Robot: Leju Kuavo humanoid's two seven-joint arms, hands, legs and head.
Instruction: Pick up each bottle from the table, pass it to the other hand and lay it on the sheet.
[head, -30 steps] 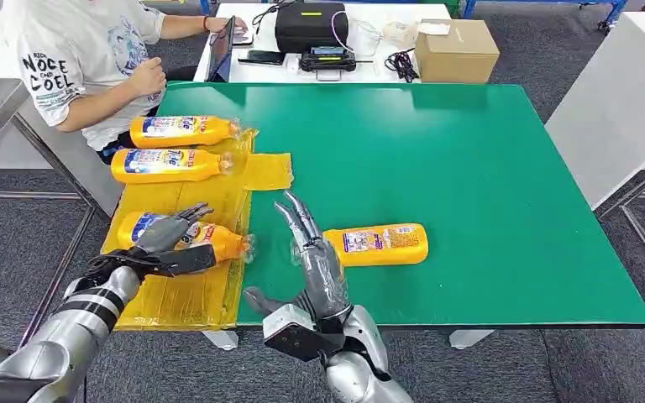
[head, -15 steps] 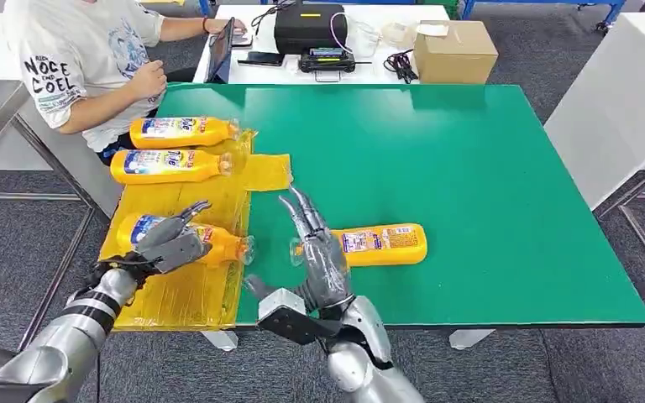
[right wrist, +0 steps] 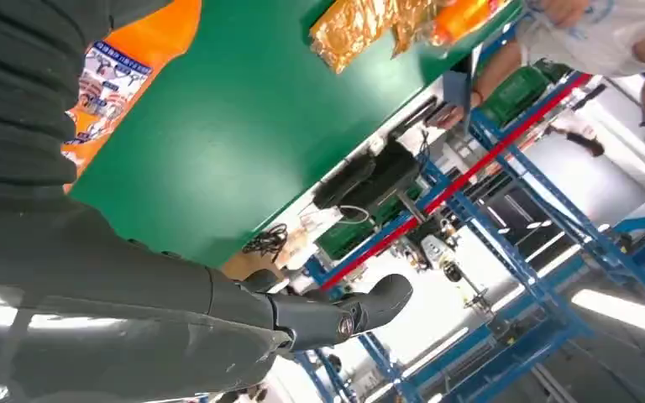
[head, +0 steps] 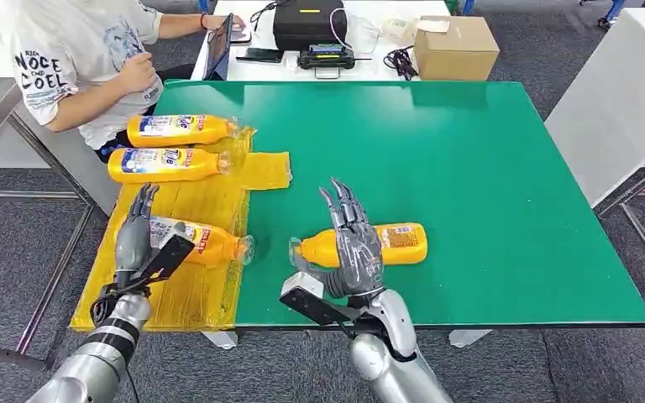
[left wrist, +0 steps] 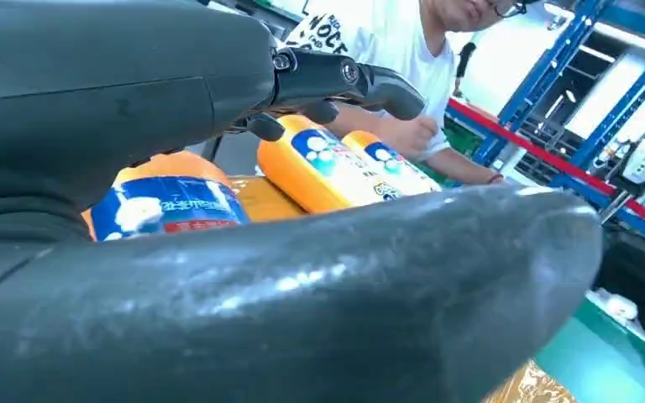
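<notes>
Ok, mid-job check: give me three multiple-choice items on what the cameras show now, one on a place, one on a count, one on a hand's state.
1. Where does the bottle not yet on the sheet lie?
A. on the green table
B. on the floor
C. on the cardboard box

2. How many bottles lie on the yellow sheet?
A. one
B. three
C. five

3. How is the right hand?
A. closed around a bottle, lifting it
B. open, fingers spread above the bottle
C. hanging beside the table

Answers:
1. A: the lone bottle lies on its side on the green table.
2. B: three bottles rest on the yellow sheet.
3. B: the right hand is over that bottle with fingers apart, nothing gripped.
</notes>
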